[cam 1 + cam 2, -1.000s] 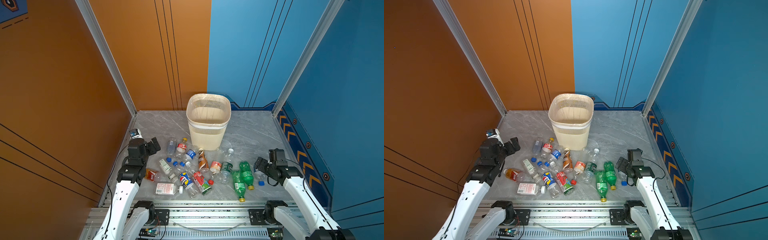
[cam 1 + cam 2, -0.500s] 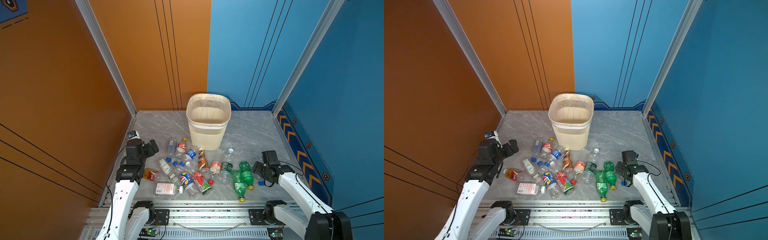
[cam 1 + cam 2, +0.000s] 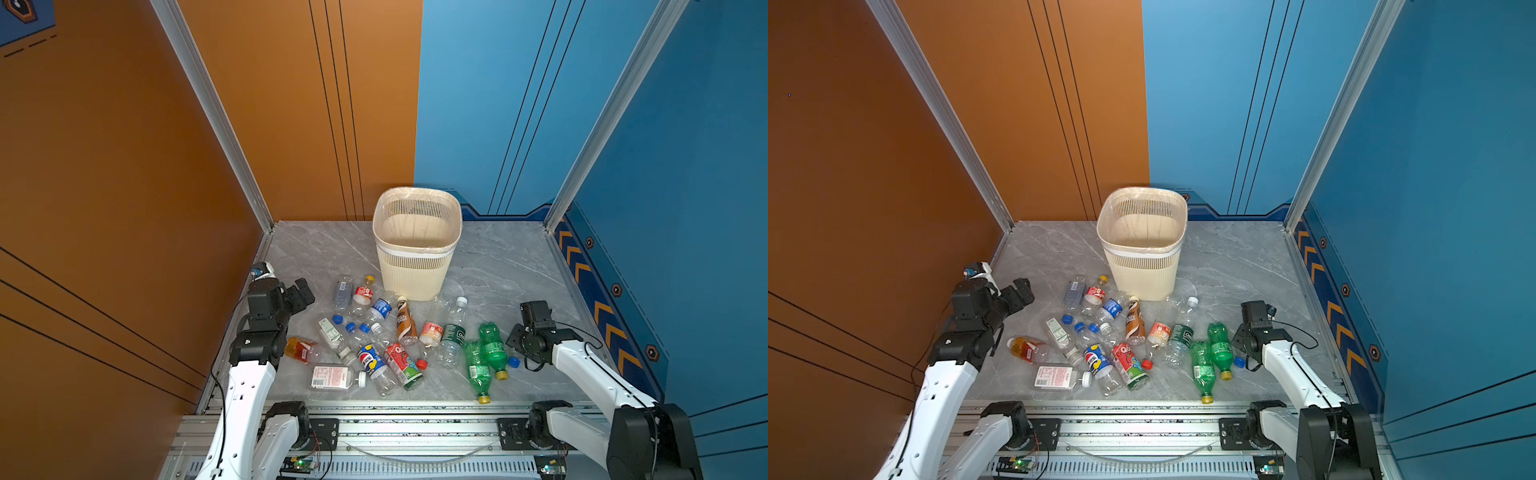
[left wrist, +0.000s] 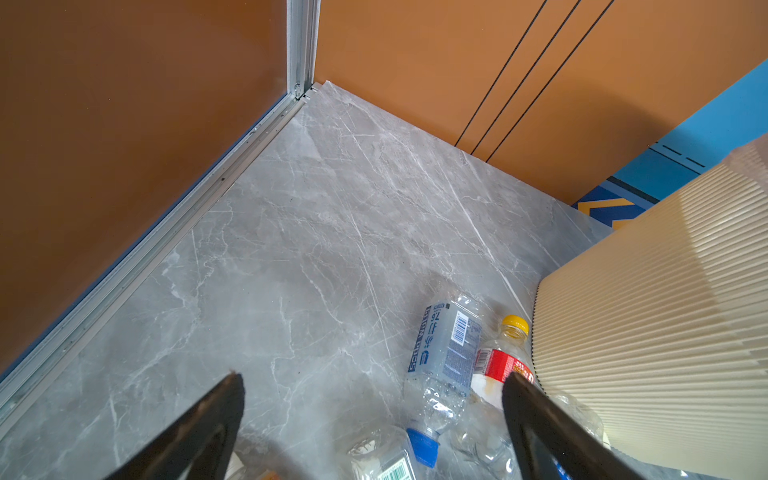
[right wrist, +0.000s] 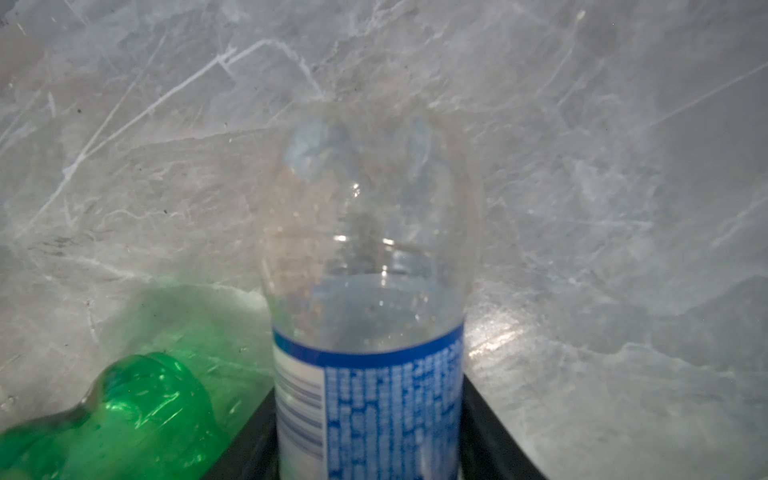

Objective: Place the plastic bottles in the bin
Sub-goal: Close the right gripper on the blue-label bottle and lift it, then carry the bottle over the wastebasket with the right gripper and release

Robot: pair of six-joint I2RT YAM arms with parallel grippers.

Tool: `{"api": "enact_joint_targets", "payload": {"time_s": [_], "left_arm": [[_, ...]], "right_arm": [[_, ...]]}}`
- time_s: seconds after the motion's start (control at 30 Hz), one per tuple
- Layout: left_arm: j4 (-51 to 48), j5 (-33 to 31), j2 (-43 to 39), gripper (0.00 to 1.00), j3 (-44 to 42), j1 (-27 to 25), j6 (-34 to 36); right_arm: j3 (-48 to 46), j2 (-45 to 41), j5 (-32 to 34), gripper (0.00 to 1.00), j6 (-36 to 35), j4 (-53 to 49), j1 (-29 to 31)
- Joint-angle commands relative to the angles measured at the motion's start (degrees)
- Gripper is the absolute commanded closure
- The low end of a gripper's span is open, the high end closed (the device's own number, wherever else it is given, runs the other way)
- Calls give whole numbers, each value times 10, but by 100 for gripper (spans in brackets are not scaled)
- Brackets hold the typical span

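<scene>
Nearest me, my right gripper (image 5: 369, 399) was clamped across the labelled body of a clear blue-label bottle (image 5: 370, 257) low at the floor. The bottle's long axis ran straight out from the wrist, with a green bottle (image 5: 124, 407) just beside it. The bin (image 3: 417, 266) stood farther back and leftward, well apart, past the other plastic bottles (image 3: 371, 360), while my left gripper (image 4: 372, 378), nearer it, hung apart and empty.
</scene>
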Motion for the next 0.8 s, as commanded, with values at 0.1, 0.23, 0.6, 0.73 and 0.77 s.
{"api": "enact_joint_targets", "payload": {"time_s": [0.1,0.23,0.6,0.73,0.77], "left_arm": [[5,12,-8,2,-16,11,-11],[4,17,-6,2,-15,16,-12],[3,25,-10,2,-16,22,-18],[3,24,-16,3,-19,21,-17],[-1,20,-15,2,-19,21,-17]], "right_arm": [[82,-73,47,53,-25,-65,3],[163,-103,58,55,-40,-104,5],[573,105,104,57,-110,-40,235],[732,236,72,56,-133,-20,276],[775,269,59,56,-132,-20,279]]}}
